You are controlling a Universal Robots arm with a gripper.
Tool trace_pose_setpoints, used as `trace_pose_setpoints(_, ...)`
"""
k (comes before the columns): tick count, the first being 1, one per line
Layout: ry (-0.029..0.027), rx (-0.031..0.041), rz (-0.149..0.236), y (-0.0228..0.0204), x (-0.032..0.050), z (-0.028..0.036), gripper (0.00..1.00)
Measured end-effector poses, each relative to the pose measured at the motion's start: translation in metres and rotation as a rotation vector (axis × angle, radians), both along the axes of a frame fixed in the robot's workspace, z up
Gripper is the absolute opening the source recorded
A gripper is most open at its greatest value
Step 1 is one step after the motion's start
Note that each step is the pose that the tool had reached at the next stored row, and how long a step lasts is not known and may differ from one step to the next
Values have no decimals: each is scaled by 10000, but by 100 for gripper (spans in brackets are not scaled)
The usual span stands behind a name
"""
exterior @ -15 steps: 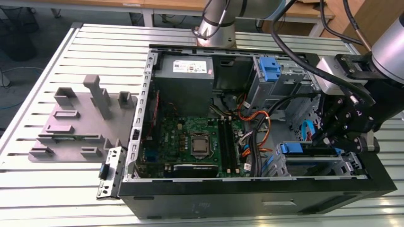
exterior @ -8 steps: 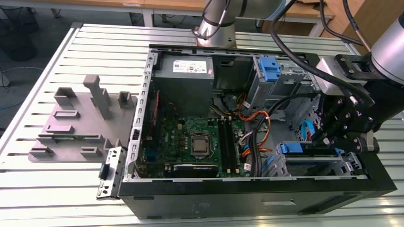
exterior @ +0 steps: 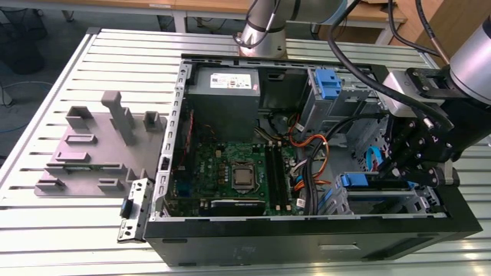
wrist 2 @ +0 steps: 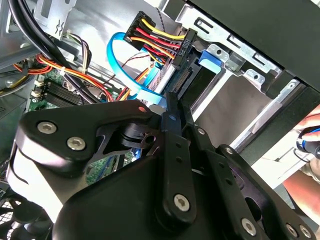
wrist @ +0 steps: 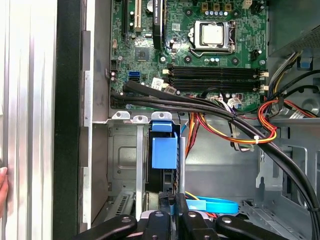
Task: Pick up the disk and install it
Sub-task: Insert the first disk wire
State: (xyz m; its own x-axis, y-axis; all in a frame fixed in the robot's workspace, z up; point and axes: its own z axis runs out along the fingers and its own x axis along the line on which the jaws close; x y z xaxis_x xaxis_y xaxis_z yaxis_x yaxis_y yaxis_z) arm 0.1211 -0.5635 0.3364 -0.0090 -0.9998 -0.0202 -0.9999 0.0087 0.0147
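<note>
One open black computer case [exterior: 307,244] is lying on the ribbed metal table [exterior: 61,230]. At nine o'clock of it a grey moulded plastic fixture [exterior: 92,149] is sitting. Inside the case, the green motherboard [exterior: 230,172] is lying centrally, and orange and red cables [exterior: 314,144] are crossing at its three o'clock. At the case's four o'clock, the black robot gripper [exterior: 418,172] is hanging over the metal drive bay [exterior: 383,198], where the disk with blue plastic carrier rails [exterior: 357,179] is sitting, a blue looped cable [exterior: 373,158] just beside. Its fingers are closed.
</note>
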Motion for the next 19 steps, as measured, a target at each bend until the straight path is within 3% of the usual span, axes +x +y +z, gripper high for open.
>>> trace_pose_setpoints(9,0,50,0,0,0,-1,16)
trace_pose_setpoints(19,0,52,0,0,-5,-13,16)
